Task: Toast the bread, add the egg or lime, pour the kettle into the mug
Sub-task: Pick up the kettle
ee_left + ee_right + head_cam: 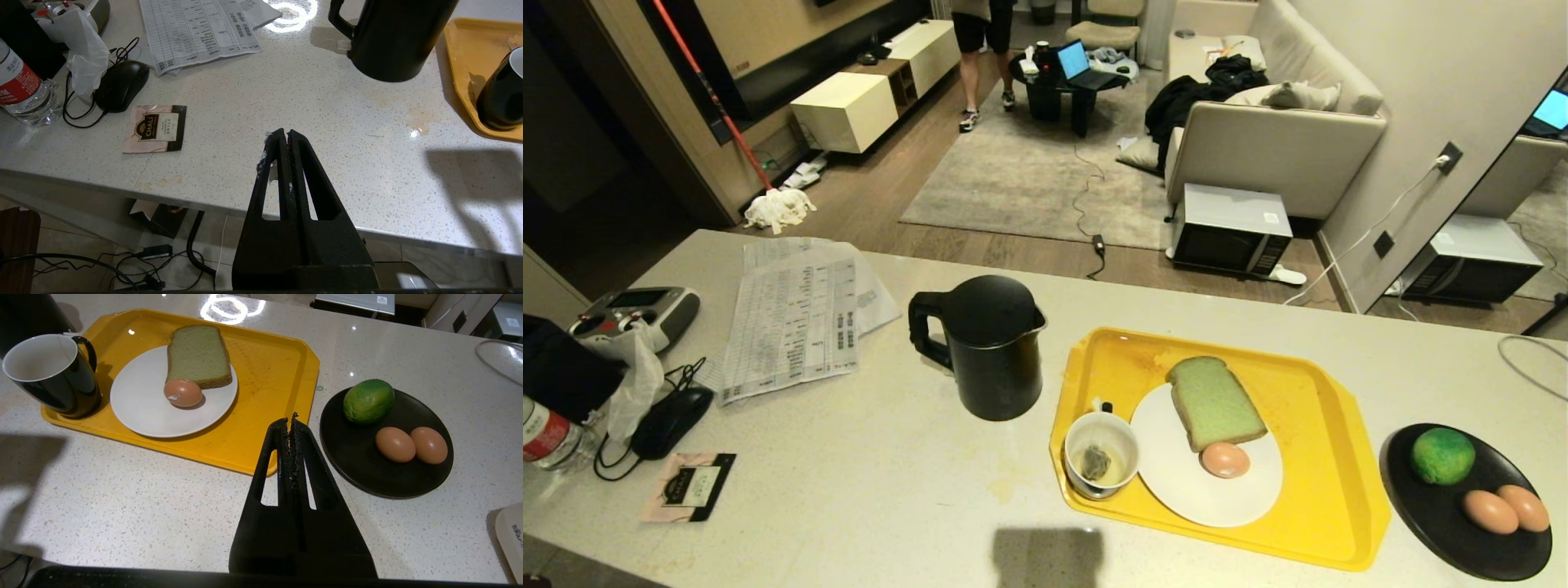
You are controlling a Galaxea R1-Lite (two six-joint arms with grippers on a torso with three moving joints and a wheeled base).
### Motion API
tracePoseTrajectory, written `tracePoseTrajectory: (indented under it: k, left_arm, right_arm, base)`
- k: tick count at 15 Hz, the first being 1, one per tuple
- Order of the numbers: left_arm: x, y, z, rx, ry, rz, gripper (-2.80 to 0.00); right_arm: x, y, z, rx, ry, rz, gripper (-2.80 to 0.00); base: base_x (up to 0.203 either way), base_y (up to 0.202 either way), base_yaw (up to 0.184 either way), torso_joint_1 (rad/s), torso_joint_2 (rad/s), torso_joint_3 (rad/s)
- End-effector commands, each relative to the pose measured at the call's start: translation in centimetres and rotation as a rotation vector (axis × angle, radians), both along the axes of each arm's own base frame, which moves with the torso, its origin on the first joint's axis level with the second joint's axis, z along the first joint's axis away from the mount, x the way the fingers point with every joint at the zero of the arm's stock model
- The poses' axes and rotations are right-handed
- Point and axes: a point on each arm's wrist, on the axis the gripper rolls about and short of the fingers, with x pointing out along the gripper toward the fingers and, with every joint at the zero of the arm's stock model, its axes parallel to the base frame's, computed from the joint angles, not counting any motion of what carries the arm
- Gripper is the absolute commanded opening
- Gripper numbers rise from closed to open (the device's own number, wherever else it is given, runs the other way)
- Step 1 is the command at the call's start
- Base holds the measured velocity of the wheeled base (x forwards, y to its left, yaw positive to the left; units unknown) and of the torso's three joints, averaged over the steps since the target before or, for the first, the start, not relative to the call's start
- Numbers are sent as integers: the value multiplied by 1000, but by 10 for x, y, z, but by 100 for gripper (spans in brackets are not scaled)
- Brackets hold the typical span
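Left wrist view, left gripper (284,134): matte black wedge fingers (300,171) pressed flat together, nothing between them, over the near edge of the pale speckled stone counter (310,106).
Right wrist view, right gripper (289,421): black fingers (304,457) clenched tip to tip, empty, pads rough and crumbly, between the tray's near corner and the black plate.
Writing: pink and black tea sachet (156,128) reads "CHALI", lying flat near the counter's near edge; clear water bottle (20,87) has a red label, its print too small to read; printed table sheets (196,30) lie toward the far edge, unreadable.
Kettle: tall matte black jug kettle (990,347), lid on, loop handle facing the papers, mid-counter just beside the tray.
Tray: glossy yellow plastic tray (265,371) with raised rim.
Mug: round cup (1101,454), white inside, dark glossy outside, in the tray's near corner on the kettle side, a tea bag in it.
Bread: thick pale green slice with tan crust (1214,402), on the round white plate (1209,490) in the tray.
Egg: smooth pinkish-brown egg (1224,459) on that plate, touching the bread's near edge.
Black plate: round matte black plate (388,477) off the tray, toward the counter's right end.
Lime: dimpled bright green lime (1442,455) on its far side.
Spare eggs: two matching brown eggs (1505,510), touching, on its near side.
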Motion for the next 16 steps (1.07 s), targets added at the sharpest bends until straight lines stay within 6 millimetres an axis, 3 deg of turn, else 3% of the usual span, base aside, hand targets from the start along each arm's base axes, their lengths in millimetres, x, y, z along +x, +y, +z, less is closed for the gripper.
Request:
tracePoseTrajectory:
  k: [1, 16]
  left_arm:
    - [0, 0, 0, 0, 0, 0, -280]
    - [0, 0, 0, 0, 0, 0, -280]
  right_arm:
    - [0, 0, 0, -1, 2, 0, -280]
    - [0, 0, -1, -1, 4, 1, -280]
  base:
    - [0, 0, 0, 0, 0, 0]
    - [0, 0, 0, 0, 0, 0]
